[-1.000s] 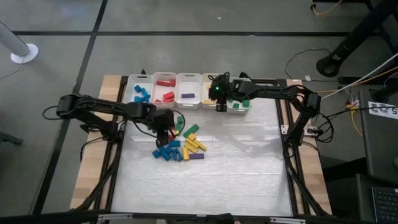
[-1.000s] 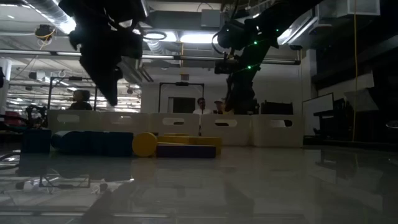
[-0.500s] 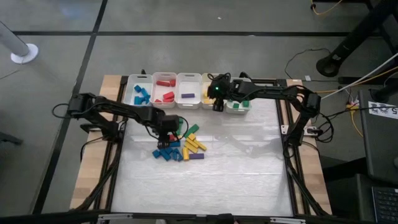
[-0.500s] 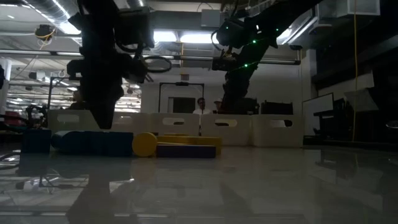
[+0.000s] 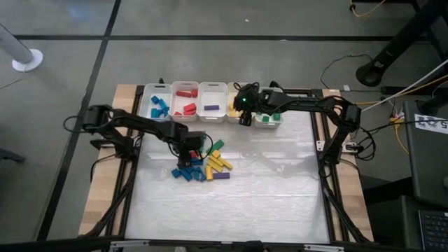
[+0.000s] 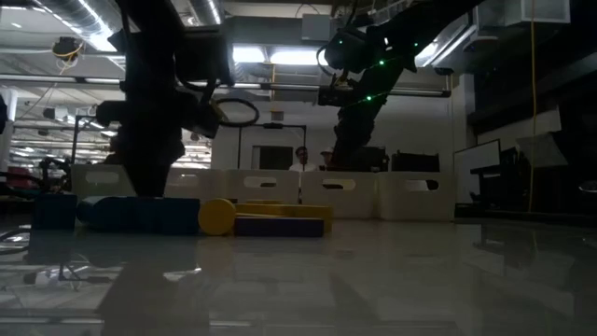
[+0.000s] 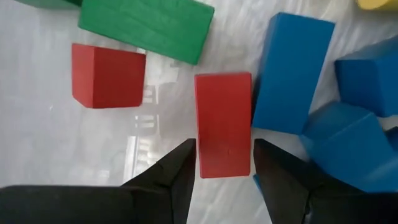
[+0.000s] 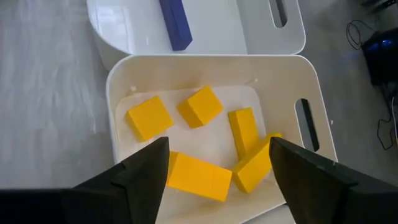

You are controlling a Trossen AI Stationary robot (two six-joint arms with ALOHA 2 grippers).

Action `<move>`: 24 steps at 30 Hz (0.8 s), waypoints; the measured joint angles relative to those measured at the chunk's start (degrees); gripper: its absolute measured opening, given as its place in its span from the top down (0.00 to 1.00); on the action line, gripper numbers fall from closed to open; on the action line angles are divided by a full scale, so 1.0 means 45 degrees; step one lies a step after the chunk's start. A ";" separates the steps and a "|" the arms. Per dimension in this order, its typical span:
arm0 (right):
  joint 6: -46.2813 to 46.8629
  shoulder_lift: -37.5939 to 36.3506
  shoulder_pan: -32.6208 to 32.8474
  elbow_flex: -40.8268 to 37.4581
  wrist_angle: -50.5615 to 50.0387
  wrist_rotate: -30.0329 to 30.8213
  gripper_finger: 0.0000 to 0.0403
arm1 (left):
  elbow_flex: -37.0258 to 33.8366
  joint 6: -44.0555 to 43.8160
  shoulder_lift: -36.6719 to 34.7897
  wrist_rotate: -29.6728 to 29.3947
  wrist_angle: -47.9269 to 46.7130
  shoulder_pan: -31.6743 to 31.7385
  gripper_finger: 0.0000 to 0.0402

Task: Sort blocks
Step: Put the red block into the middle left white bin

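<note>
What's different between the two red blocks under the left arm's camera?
The red bar is long and lies between the left gripper's open fingers, against a blue block. The red cube is squarer and sits apart, touching nothing. Both are plain red and rest on the table.

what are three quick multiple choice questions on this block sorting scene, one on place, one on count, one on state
1. Where is the right gripper?
A. over the bin of yellow blocks
B. over the loose pile
C. off the table

2. How many purple blocks lie in the purple bin in the right wrist view?
A. three
B. one
C. none

3. How do the left gripper fingers stand around the red bar?
A. clamped on a green block
B. lifted away, holding nothing
C. open, one on each side of it

Answers:
1 A, its wrist camera looks straight into that bin.
2 B, a single purple bar shows.
3 C, gaps show on both sides.
</note>
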 joint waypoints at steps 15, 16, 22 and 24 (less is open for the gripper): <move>0.0832 0.0000 0.0283 0.0000 -0.0064 -0.1776 0.32 | 0.0027 0.0435 0.1008 -0.0106 -0.0004 -0.0263 0.68; 0.0946 0.0000 0.0396 0.0000 -0.0064 -0.2386 0.32 | 0.0015 0.0472 0.0910 -0.0111 -0.0013 -0.0248 0.71; 0.1299 0.0000 0.1692 0.0000 -0.0008 -0.4769 0.32 | 0.0087 0.0694 -0.0157 -0.0462 -0.0389 0.0065 0.72; 0.1302 0.0000 0.2293 0.0000 0.0073 -0.4755 0.32 | 0.0083 0.0830 -0.0572 -0.0569 -0.0617 0.0213 0.72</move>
